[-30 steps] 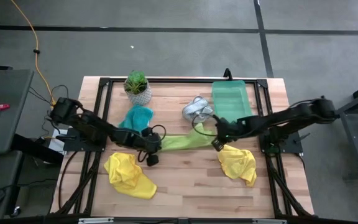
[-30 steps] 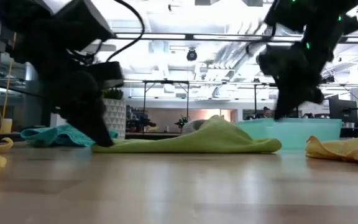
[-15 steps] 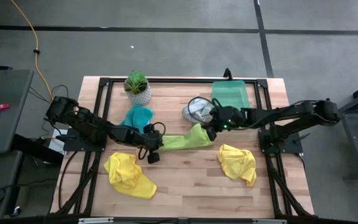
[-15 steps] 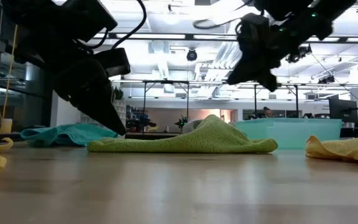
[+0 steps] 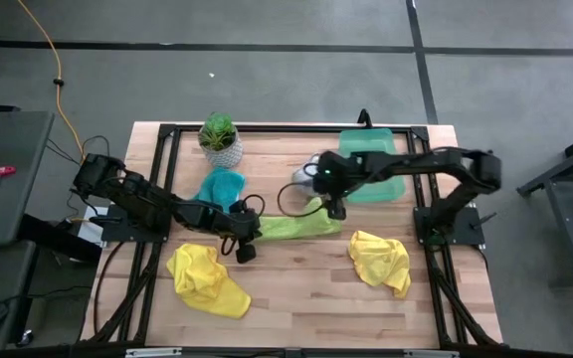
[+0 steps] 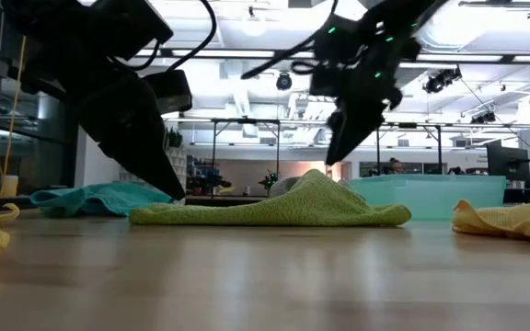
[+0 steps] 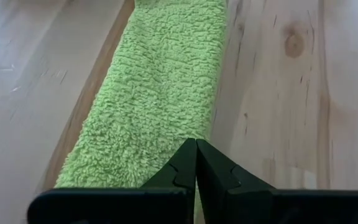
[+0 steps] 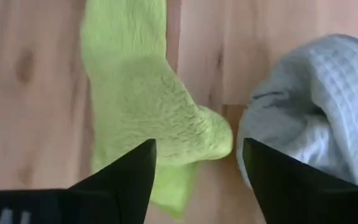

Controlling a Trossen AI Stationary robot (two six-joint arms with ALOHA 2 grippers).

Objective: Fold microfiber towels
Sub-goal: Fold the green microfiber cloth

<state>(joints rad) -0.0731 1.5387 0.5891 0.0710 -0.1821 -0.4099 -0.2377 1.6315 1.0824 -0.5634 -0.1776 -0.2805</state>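
Your right gripper point(image 5: 333, 207) spread its fingers and rose leftward toward frame centre, above the lime green towel's bunched end.

We recorded in what looked like a robotics lab or open workshop hall. The wooden tabletop point(image 5: 296, 288) sat in a black metal frame point(image 5: 167, 134) on a grey carpeted floor point(image 5: 267, 70) marked with dark seams. A yellow cable point(image 5: 56, 75) trailed across the floor beside a grey side desk point(image 5: 3, 174). The low view showed an industrial ceiling with exposed ducts point(image 6: 357, 74) and strip lights point(image 6: 247, 55), plus further black frame rigs point(image 6: 247, 147) standing in the room behind.
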